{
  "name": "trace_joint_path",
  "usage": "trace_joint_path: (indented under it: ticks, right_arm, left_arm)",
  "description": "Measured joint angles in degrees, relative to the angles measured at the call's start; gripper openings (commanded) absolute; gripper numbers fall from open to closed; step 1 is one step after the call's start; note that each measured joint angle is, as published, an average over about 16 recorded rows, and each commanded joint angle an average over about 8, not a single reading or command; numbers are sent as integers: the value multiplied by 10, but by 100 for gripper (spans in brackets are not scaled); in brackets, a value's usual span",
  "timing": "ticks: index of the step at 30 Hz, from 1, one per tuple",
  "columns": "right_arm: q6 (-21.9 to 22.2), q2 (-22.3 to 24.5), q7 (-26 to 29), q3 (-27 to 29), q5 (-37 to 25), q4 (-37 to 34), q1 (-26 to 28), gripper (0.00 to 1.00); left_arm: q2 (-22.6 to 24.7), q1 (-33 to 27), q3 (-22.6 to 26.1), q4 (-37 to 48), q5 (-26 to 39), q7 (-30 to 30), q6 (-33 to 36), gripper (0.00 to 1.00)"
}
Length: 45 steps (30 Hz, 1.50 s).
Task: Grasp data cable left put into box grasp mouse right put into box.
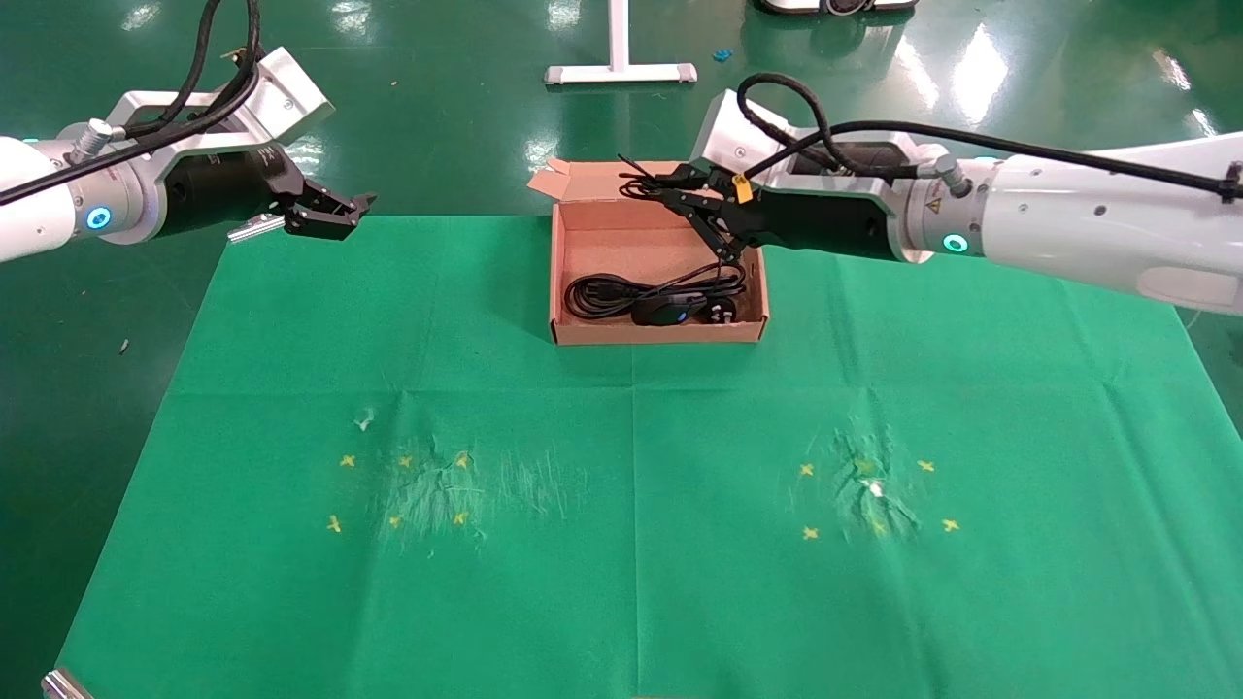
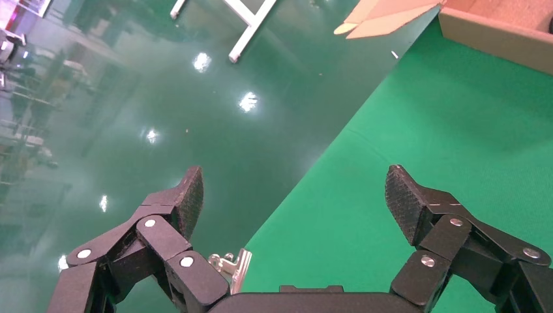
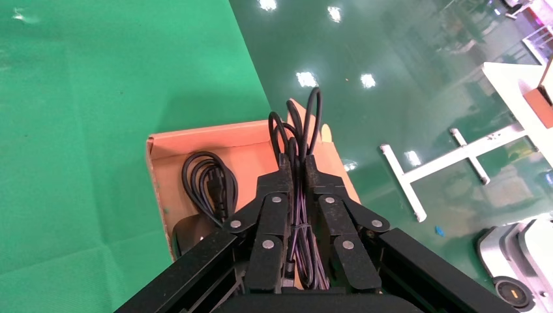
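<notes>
On the green table cloth (image 1: 621, 466), the box (image 1: 657, 331) holds the data cable (image 1: 621, 291) and apparently the mouse (image 1: 660, 313), whose cord bundle (image 3: 298, 137) the right gripper (image 1: 704, 209) pinches shut, risking dragging it out; the left gripper (image 1: 330, 216) hangs wide open, empty.

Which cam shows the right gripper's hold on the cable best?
Right wrist view: the right gripper is shut on a bundle of looped black cable above the box. The head view shows the same grip side-on, partly hidden. The left wrist view shows only a box corner.
</notes>
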Motion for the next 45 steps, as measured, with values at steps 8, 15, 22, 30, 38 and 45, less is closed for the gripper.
trace_joint_path:
  ticks: [8, 15, 22, 30, 38, 45]
  right_arm:
    - [-7, 7, 5, 1, 8, 7, -2, 100]
    - [-28, 27, 12, 10, 44, 23, -20, 100]
    - [-60, 61, 21, 24, 105, 48, -51, 100]
    - [-99, 100, 33, 42, 177, 78, -87, 100]
    - [-137, 140, 44, 59, 249, 108, -124, 100]
    - [-171, 175, 54, 74, 312, 135, -156, 100]
  left_arm:
    - [1, 0, 0, 3, -2, 2, 0, 100]
    - [2, 0, 0, 4, -3, 3, 0, 100]
    - [2, 0, 0, 4, -3, 3, 0, 100]
    - [2, 0, 0, 4, -3, 3, 0, 100]
    - [1, 1, -2, 3, -6, 4, 2, 100]
    - [-5, 18, -22, -1, -40, 21, 23, 100]
